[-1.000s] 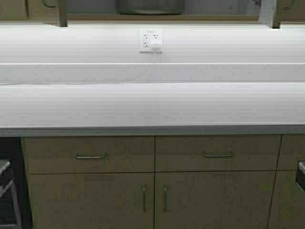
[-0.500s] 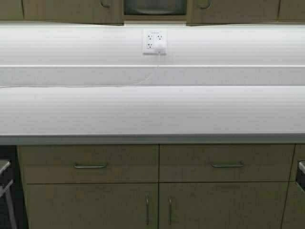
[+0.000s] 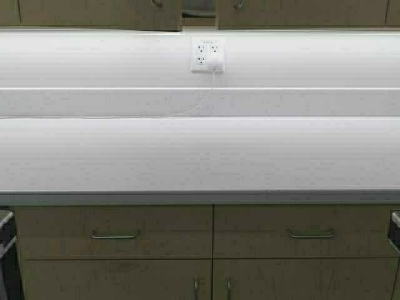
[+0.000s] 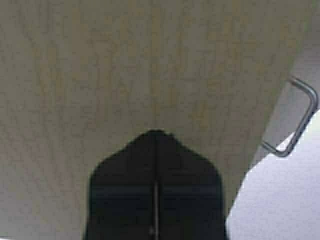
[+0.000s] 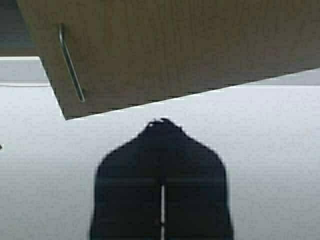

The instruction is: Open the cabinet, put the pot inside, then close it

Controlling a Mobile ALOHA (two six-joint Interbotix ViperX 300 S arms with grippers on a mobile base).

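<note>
Against the face of the cabinet's [image 3: 100, 12] left door [image 4: 150, 65] sits the left gripper [image 4: 156, 134], its two black fingers pressed together with only a hairline seam between them, holding nothing. That door's wood-look panel fills almost everything beyond the fingertips, and its slim silver handle [image 4: 295, 117] stands off to one side of the claw, at the door's edge, apart from the fingers.

The right gripper [image 5: 161, 122] is likewise pressed together and empty. Its tip lies just short of the lower edge of the right door [image 5: 190, 45], and whether it touches the wood cannot be told. This door's handle [image 5: 71, 62] runs along the edge of the panel well to the side of the claw. Behind the fingers spreads the pale countertop.

From the high view only a small part of each arm is visible, at the left and right edges. Only the bottom strip of the wall cabinet shows at the top edge, its two doors nearly meeting with a narrow dark gap [image 3: 199, 11] between them, the curved ends of both handles flanking it. The pot cannot be made out in that slit. Below the gap a white outlet [image 3: 207, 54] sits on the wall with a cord [image 3: 187, 111] trailing down onto the white countertop [image 3: 200, 156]. Under the counter are two drawers [image 3: 115, 231] with horizontal handles.
</note>
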